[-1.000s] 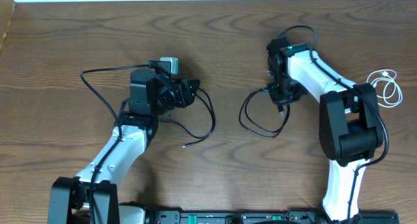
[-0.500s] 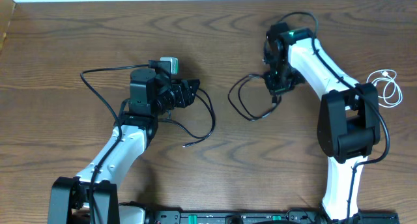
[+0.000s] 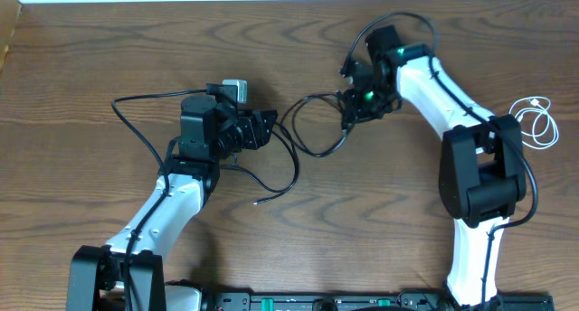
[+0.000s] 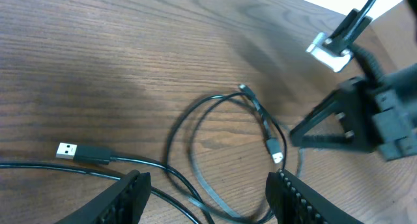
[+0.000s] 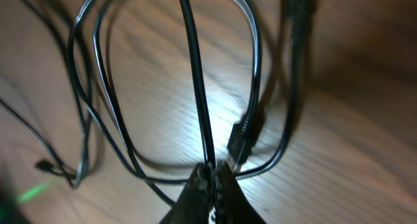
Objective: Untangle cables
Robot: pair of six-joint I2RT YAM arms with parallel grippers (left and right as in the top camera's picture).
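The right gripper (image 5: 212,177) pinches a black cable (image 5: 195,87); its loop stretches leftward along the tabletop (image 3: 90,58), toward the left gripper (image 4: 208,196), which stands spread.

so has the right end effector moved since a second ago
Yes. The right end effector, shut on the black cable, has moved left and slightly up in the overhead view, farther from the white cable.

Looped cable (image 3: 314,155) on table (image 3: 90,58) between left arm (image 3: 163,202) and right arm (image 3: 452,103), coiled cable (image 3: 529,121) far right
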